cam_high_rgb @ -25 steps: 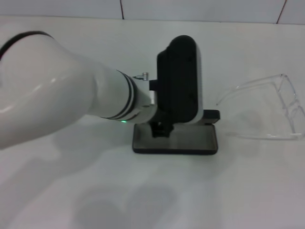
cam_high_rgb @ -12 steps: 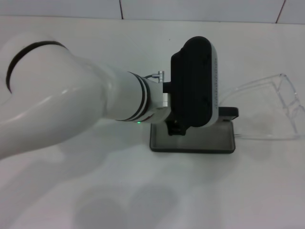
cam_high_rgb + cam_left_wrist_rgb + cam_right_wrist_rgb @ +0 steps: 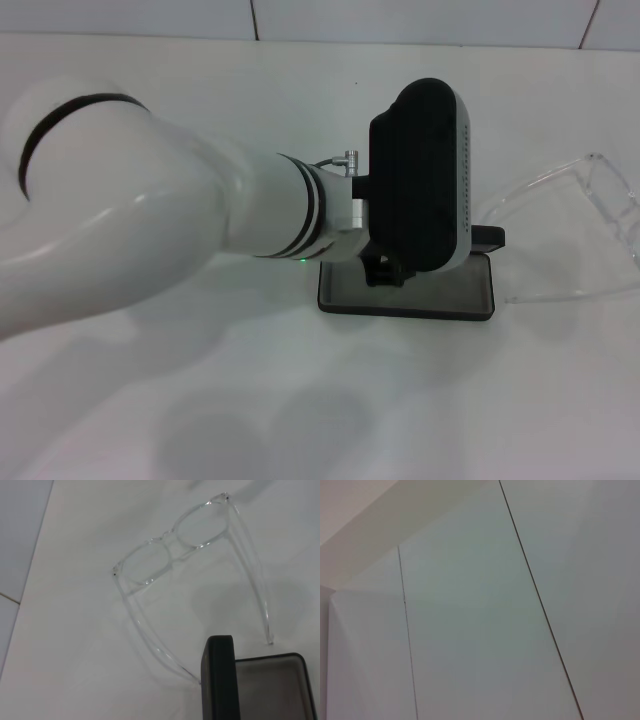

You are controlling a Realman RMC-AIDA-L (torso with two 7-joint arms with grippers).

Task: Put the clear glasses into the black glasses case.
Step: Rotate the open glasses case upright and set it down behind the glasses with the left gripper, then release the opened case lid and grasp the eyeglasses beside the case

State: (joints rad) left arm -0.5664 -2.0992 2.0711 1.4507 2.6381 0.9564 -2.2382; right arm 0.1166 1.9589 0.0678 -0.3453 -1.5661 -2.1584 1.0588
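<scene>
The clear glasses (image 3: 612, 200) lie at the right of the white table, arms unfolded toward the middle. The black glasses case (image 3: 440, 295) lies open at the centre, grey lining up. My left gripper (image 3: 385, 270) reaches down at the case's back edge, and its black housing hides that part of the case. In the left wrist view the glasses (image 3: 167, 542) lie past the case (image 3: 272, 687), their arm tips close to its rim; a black upright part stands at the case's end. The right gripper is out of view.
White table (image 3: 300, 400) all around, with a tiled wall (image 3: 400, 20) at the back. My left arm (image 3: 150, 230) spans the left half of the head view. The right wrist view shows only wall panels (image 3: 480, 630).
The left arm has moved right, and the open case has slid right with it, closer to the glasses. The glasses have turned a little, their arm tips shifted right.
</scene>
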